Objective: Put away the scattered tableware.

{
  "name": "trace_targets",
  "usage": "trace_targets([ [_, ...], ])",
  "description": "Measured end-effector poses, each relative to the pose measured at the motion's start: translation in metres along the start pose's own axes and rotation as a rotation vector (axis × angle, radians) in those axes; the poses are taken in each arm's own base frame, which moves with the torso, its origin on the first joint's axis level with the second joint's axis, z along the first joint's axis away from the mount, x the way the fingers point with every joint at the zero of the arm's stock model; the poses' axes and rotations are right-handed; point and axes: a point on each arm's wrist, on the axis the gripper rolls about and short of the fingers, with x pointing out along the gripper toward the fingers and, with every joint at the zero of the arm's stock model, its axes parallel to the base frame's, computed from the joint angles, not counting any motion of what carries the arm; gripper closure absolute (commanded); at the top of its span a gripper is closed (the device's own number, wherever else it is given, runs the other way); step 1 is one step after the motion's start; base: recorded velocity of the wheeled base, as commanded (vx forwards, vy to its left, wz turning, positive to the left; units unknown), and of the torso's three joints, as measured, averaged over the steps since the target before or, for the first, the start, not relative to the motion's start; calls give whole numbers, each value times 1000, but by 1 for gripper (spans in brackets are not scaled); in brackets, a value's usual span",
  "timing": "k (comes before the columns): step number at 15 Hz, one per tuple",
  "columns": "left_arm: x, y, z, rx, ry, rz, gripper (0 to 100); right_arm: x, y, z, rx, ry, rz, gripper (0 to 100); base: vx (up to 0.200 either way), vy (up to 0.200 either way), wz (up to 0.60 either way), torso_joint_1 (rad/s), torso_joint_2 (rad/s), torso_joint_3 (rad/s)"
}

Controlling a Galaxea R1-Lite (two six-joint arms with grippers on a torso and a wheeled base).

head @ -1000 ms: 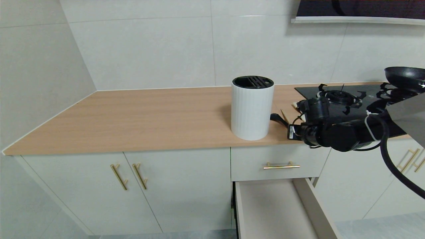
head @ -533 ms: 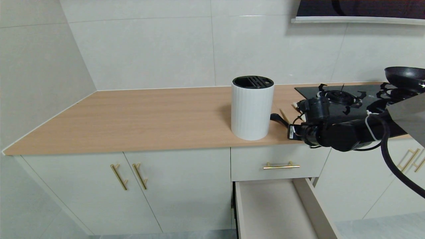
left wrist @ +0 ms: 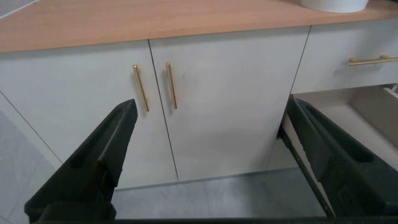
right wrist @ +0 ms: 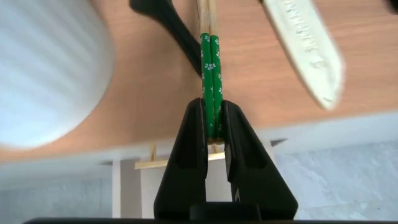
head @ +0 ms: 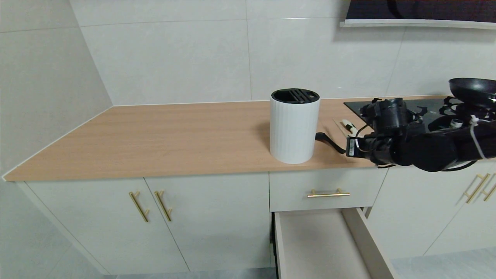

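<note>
Your right arm has lifted and drawn a little away from the holder [head: 294,130], toward the hob [head: 436,105], since a second ago. The holder itself has not shifted.

Low down and left of the holder, your left gripper [left wrist: 211,104] faces the cabinet doors [left wrist: 242,137], fingers spread wide with nothing between them. It is well apart from the work, so the right arm is the nearer one.

Just right of the holder's foot, a black handle [head: 329,141] lies on the counter [head: 155,135]. Next to it, your right gripper [right wrist: 212,109] is pinched on the green end of the chopsticks [right wrist: 209,62], the pair held together. Their long axis runs straight out from the fingertips, away from the counter's front edge and toward the wall, passing right of the holder. The handle slants in against them; you cannot tell whether it touches, nor whether the far tips are clear of the wood.

The holder's slotted top sits left of the fingers and above them. You will likely need a lift, a turn of the pair to upright, then a carry leftward over the rim.

Right of the chopsticks lies a white utensil [right wrist: 305,43], near and angled away from them. Past it comes the hob, with a pan [head: 472,91] at its far side. The smooth wood strip between holder and hob is narrow and crowded, so swing room looks tight. Below the holder, slightly right, a drawer [head: 317,240] stands open.
</note>
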Motion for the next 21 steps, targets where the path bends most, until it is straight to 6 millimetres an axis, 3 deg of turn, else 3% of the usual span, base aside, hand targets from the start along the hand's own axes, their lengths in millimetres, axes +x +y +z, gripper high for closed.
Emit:
trace_targets([
  [5,0,0,0,0,0,0,0,-75,-9,17,-37,50,83,100,0,0,0,0,0,0],
  [11,0,0,0,0,0,0,0,-152,-28,13,-179,140,198,100,0,0,0,0,0,0],
  [14,0,0,0,0,0,0,0,-173,-27,10,-217,136,234,100,0,0,0,0,0,0],
  [21,0,0,0,0,0,0,0,-187,-18,-1,-270,141,294,100,0,0,0,0,0,0],
])
